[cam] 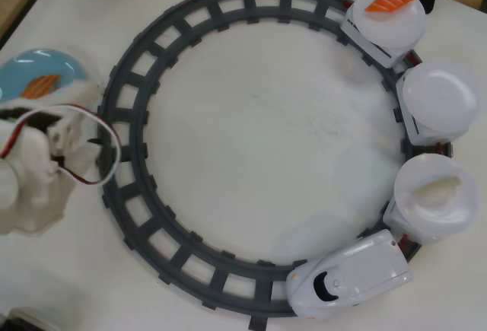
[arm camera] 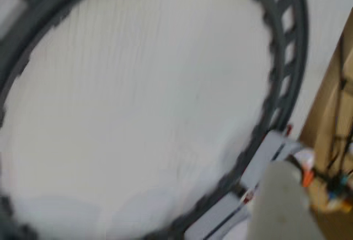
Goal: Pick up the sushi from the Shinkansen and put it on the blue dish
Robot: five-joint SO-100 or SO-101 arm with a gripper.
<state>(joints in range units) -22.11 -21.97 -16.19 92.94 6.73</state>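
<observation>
Arm (cam: 34, 171) low at left in overhead view, over blue dish (cam: 23, 72) edge.

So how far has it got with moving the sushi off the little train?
One orange salmon piece already lies on the blue dish. Nothing can be seen in hand: the arm sits beside the dish at the left of the overhead view, its gripper hidden. Left on the Shinkansen: the pale sushi on the plate behind the nose, and another salmon piece on the last plate. The middle plate is empty.
</observation>
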